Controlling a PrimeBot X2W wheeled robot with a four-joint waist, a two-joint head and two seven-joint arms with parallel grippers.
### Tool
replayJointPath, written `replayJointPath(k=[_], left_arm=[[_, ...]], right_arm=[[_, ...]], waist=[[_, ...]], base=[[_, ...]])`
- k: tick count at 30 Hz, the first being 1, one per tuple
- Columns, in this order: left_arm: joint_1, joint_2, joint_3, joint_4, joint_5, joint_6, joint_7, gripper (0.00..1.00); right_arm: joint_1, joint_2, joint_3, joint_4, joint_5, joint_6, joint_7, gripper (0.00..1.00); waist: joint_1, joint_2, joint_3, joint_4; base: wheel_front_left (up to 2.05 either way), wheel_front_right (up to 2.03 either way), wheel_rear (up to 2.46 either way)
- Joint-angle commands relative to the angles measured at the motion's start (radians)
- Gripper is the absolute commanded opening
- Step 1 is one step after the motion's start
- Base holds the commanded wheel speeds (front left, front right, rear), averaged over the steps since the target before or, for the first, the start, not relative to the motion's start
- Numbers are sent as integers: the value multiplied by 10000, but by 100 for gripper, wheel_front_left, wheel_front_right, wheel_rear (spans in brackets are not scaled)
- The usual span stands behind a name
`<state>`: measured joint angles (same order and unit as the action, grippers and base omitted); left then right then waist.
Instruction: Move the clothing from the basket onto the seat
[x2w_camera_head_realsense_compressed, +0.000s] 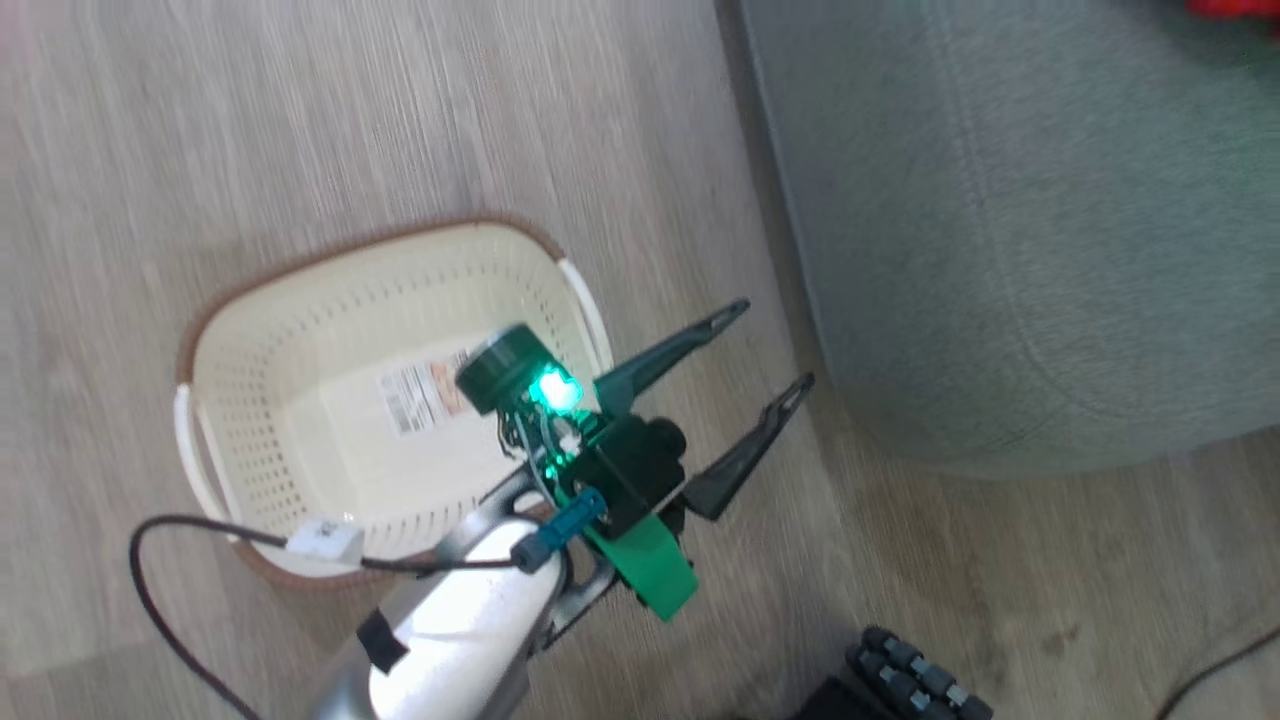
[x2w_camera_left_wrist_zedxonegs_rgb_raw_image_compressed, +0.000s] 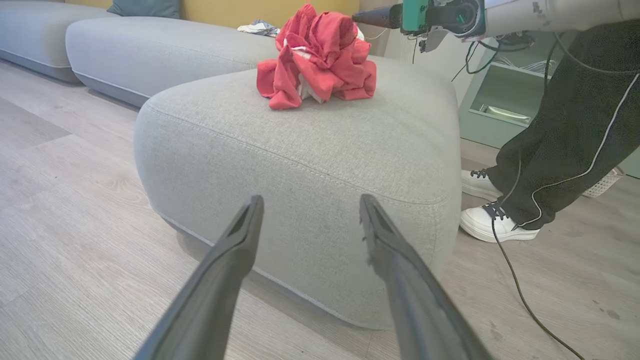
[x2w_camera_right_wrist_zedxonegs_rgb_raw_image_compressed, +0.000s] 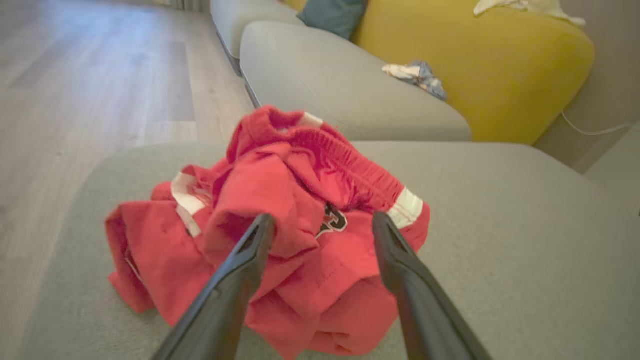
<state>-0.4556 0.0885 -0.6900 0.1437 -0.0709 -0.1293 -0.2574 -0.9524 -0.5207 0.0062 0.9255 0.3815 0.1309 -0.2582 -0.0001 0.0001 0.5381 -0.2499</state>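
As clothing (x2w_camera_left_wrist_zedxonegs_rgb_raw_image_compressed: 317, 55) tops seat (x2w_camera_left_wrist_zedxonegs_rgb_raw_image_compressed: 300, 150), basket (x2w_camera_head_realsense_compressed: 240, 420) lies diagonal.

From the head, steeply down on the basket (x2w_camera_head_realsense_compressed: 290, 330) and the corner of the seat (x2w_camera_head_realsense_compressed: 1000, 250); from the left wrist, low and level toward that seat; from the right wrist, close over the clothing (x2w_camera_right_wrist_zedxonegs_rgb_raw_image_compressed: 280, 185), shared with the left wrist.

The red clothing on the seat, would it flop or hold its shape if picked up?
Probably floppy: the clothing lies crumpled in soft folds on the seat. Likely light, since the seat looks undented under it. Loose ends would probably dangle.
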Motion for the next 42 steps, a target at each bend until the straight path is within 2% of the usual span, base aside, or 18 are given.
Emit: replayJointPath(k=[1,12,17,23,33,42], left_arm=[[193,-152,249,-301,-79,-9,-44,100],[1365,-356,1055,-418,-320,150,-44,100],[1858,-377,1826,-705,-542,543,-44,100],[2191,-380,2393,-870,-680,844,-44,100],[2684,-381,3098,-911,-887,1246,-44,100],[3080,-382,3789,-854,-1299,1695,-44,100]], right_arm=[[456,-395,169,-589,114,-2,-36,100],[2762,-328,950,-5182,1207,-2,-36,100],[3966,34,1159,-6937,1502,-2,-36,100],[5039,549,1234,-7712,1922,-2,-36,100],[6243,1426,1553,-7999,2131,-2,-36,100],[7391,2568,862,-8236,1745,-2,-36,100]], waist=[[1,-1,-686,-71],[1,-1,-2455,132],[1,-1,-3179,560],[1,-1,-3681,1300],[1,-1,-4289,2558],[1,-1,-4657,3640]], base=[[0,0,0],[0,0,0],[0,0,0],[0,0,0],[0,0,0],[0,0,0]])
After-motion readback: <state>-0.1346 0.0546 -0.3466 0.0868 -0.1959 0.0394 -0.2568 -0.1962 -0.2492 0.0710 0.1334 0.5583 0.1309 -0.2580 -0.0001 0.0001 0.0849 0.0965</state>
